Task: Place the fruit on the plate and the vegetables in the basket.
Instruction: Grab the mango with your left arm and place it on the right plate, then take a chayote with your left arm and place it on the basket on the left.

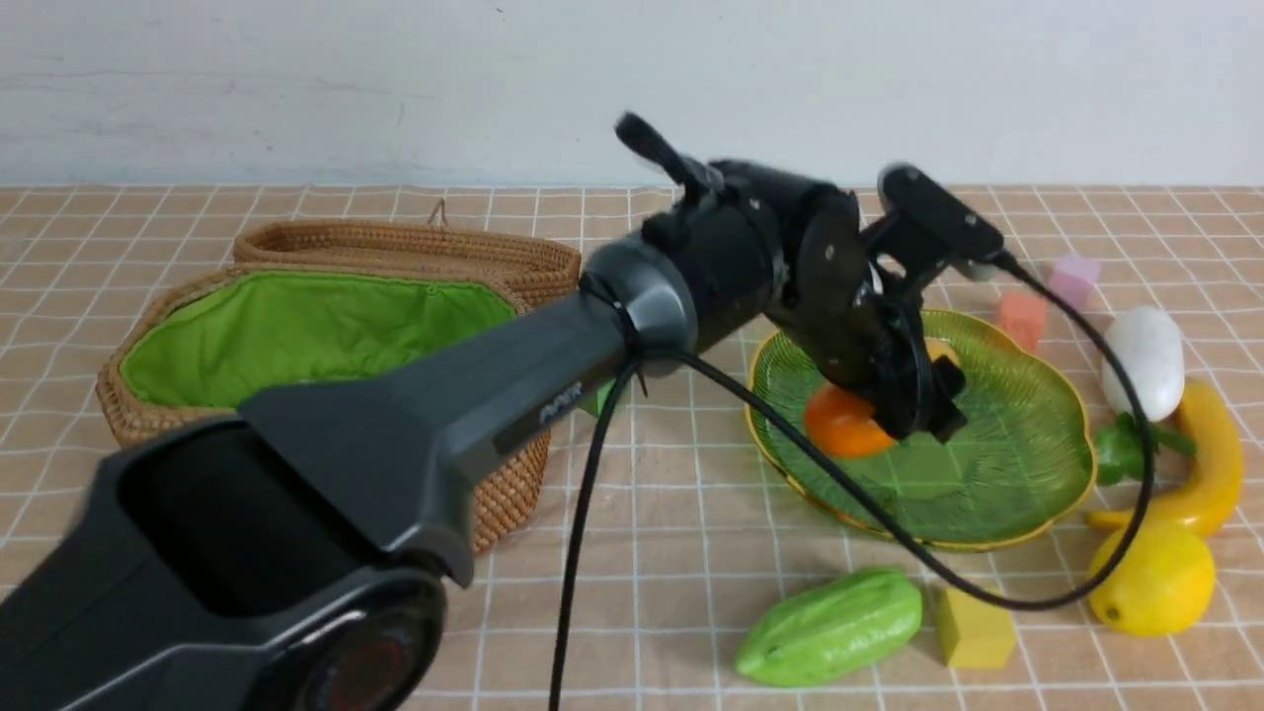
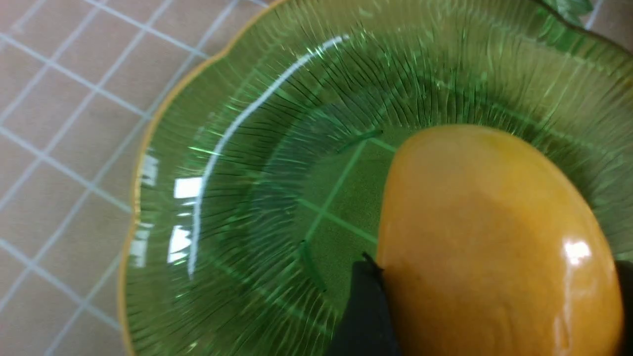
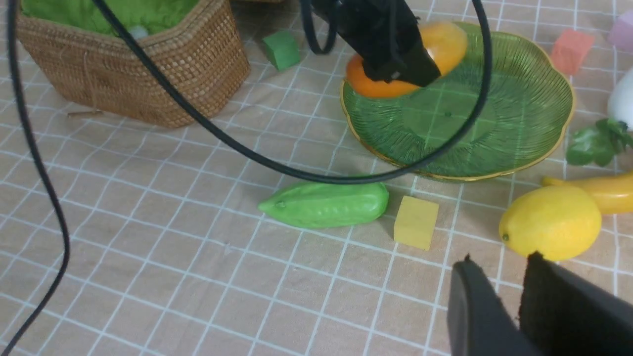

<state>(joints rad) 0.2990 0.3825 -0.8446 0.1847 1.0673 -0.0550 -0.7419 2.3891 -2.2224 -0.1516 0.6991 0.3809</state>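
Currently left gripper (image 1: pixel 913 410) is reached across over the plate (image 1: pixel 1027 454), clamped on the mango (image 1: pixel 839 430). Wrist cam: one black finger (image 2: pixel 366 311) pressed on one side of the mango, second finger at the opposite edge, fruit between them, jaws spread wide around it. Mango sits over the plate's basket-side part, close to the rim. Can't tell if it rests on the glass or hangs just above.

Right gripper (image 3: pixel 500 261) high over the cloth, jaws narrow, only a slit, nothing in them. Lemon (image 3: pixel 551 222) well below its tips, not between them.

Other fruit: banana (image 1: pixel 1220 454) on the cloth right of the plate, lemon at its near end.

Vegetables: white radish (image 1: pixel 1145 360) right of the plate, leaves toward the banana. Green gourd (image 1: pixel 829 627) lying on its side in front of the plate, off it, yellow cube (image 1: pixel 973 627) just beside it.

Basket (image 1: pixel 499 494) open on the left, green lining showing, well apart from the plate; lid (image 1: pixel 415 247) behind it. Left arm blocks part of the inside. Green cube (image 3: pixel 281 49) between basket and plate. Orange cube (image 1: pixel 1022 318) and pink cube (image 1: pixel 1074 279) behind the plate.
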